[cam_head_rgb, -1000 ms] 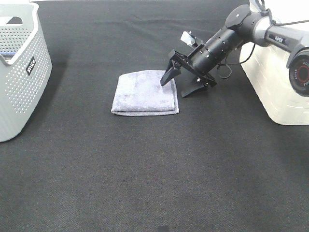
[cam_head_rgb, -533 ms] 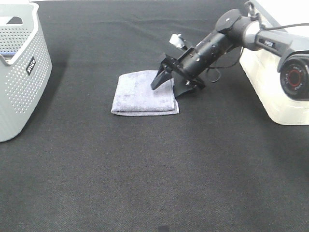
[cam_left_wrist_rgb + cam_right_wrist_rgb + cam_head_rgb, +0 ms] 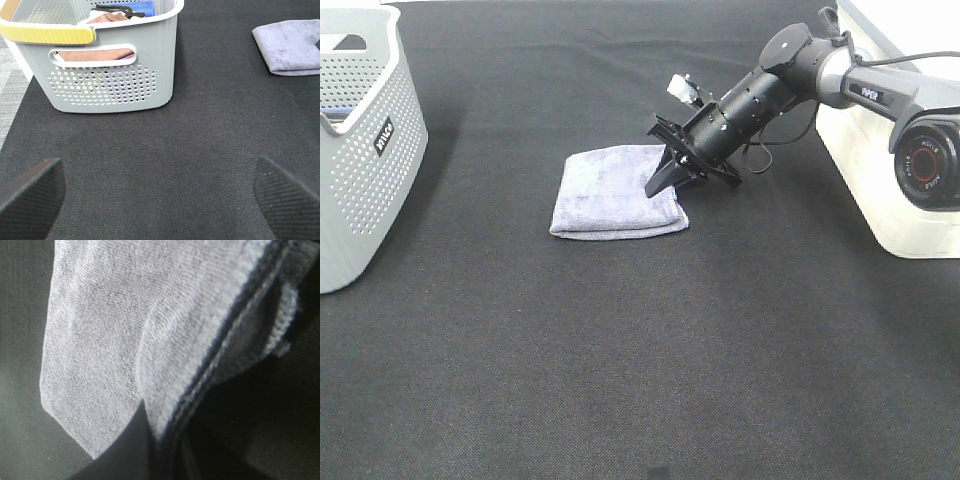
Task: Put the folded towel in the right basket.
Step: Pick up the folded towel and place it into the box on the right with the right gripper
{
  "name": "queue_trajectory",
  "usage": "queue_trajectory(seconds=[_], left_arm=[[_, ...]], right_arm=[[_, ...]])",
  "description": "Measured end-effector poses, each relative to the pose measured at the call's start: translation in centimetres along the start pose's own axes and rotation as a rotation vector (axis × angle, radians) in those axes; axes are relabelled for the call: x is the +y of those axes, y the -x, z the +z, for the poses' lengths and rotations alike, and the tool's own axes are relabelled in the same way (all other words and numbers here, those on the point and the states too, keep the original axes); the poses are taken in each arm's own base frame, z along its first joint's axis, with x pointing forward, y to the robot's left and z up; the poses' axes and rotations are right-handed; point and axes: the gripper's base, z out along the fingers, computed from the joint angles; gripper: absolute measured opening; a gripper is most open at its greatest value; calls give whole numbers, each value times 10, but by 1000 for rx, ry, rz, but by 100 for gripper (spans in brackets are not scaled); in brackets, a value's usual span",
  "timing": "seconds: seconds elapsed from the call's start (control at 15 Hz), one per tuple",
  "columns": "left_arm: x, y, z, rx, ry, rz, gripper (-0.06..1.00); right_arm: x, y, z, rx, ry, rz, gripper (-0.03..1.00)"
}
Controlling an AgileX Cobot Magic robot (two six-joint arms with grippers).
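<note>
The folded grey-lilac towel (image 3: 610, 192) lies flat on the black cloth at mid-table. My right gripper (image 3: 663, 183) reaches in from the right, and its jaws are closed on the towel's right edge. In the right wrist view the towel (image 3: 110, 330) fills the frame, with its layered edge pinched between the dark fingers (image 3: 142, 450). The right basket (image 3: 885, 170) is cream-white and stands at the right edge, behind the right arm. My left gripper (image 3: 160, 200) is open and empty, high over the cloth. The towel also shows far off in the left wrist view (image 3: 290, 46).
A grey perforated basket (image 3: 360, 150) stands at the left edge. In the left wrist view (image 3: 110, 85) it holds brown and blue cloths and has a yellow handle. Black cloth covers the whole table.
My right gripper moved left onto the towel's right edge and its jaws went from wide open to closed on that edge. The towel's right side has bunched slightly.
</note>
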Motion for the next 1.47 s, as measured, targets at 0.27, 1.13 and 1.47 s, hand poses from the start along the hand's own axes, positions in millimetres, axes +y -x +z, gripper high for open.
queue_trajectory(seconds=[0.27,1.13,1.47], left_arm=[[0,0,0,0,0,0,97],[0,0,0,0,0,0,97],[0,0,0,0,0,0,97]], right_arm=[[27,7,-30,-47,-4,-105,7],[160,-31,-308,-507,-581,-423,7],[92,-42,-384,-625,-680,-191,7]])
